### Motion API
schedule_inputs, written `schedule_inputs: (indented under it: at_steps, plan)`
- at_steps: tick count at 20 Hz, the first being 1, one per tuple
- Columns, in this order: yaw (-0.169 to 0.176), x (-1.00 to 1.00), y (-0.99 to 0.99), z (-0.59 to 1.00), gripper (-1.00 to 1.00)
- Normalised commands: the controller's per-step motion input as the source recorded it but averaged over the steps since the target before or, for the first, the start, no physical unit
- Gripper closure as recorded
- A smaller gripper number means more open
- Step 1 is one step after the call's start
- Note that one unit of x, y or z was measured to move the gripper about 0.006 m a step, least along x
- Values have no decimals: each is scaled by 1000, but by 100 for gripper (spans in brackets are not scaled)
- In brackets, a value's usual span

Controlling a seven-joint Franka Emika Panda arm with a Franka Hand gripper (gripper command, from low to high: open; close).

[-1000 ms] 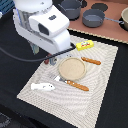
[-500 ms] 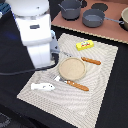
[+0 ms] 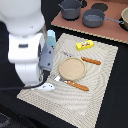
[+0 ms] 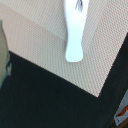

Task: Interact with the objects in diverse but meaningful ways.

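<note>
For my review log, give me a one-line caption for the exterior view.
White Franka arm looms over a woven placemat holding a tan plate, orange-handled cutlery, yellow packet and small white piece.

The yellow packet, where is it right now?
In the exterior view, the yellow packet lies on the woven placemat, beyond the tan plate, toward the grey pots.

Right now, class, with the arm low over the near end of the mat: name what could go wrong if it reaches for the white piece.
1. The white piece lies near the mat's edge; a nudge might slide it onto the dark table.
2. The arm's fingers show in the exterior view but the wrist view does not show them, so alignment is hard to check.
3. The orange-handled cutlery lies close by; a sweep might knock it.
</note>
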Motion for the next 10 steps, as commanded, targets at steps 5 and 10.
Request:
schedule_inputs:
  at_steps: [5,10]
  plan:
    - [-1,310,-95,-441,-100]
    - [0,335,22,-446,-100]
